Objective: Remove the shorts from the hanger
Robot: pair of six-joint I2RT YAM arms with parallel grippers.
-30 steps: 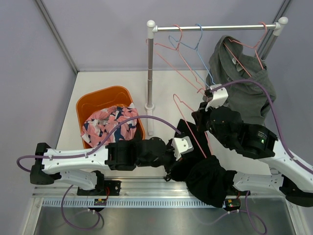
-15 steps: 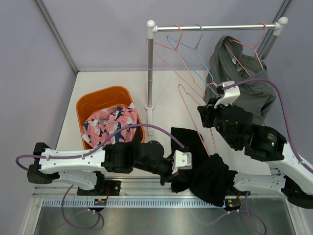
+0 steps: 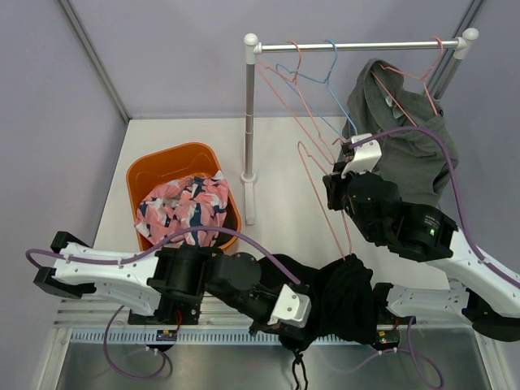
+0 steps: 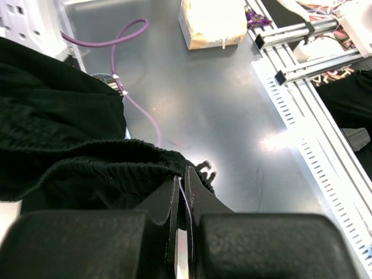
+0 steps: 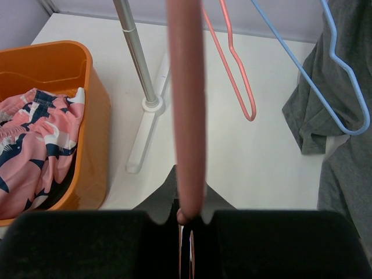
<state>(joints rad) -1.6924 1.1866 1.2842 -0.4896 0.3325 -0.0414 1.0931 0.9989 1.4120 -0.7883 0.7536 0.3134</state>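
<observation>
my left gripper [image 4: 183, 174] is pinched shut on the black shorts [image 3: 345, 296], which sag over the table's near edge. my right gripper [image 5: 187, 216] is clamped on a pink hanger [image 5: 186, 104]. grey shorts [image 3: 406, 154] hang near the far right corner. pink printed shorts [image 3: 183, 205] lie in the orange basket [image 3: 162, 166] by the left edge.

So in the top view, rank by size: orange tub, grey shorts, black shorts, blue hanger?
Largest: orange plastic tub and hanging grey cloth shorts, too alike to rank.
Then black cloth shorts, partly hidden by arms.
Smallest: blue wire hanger.
</observation>
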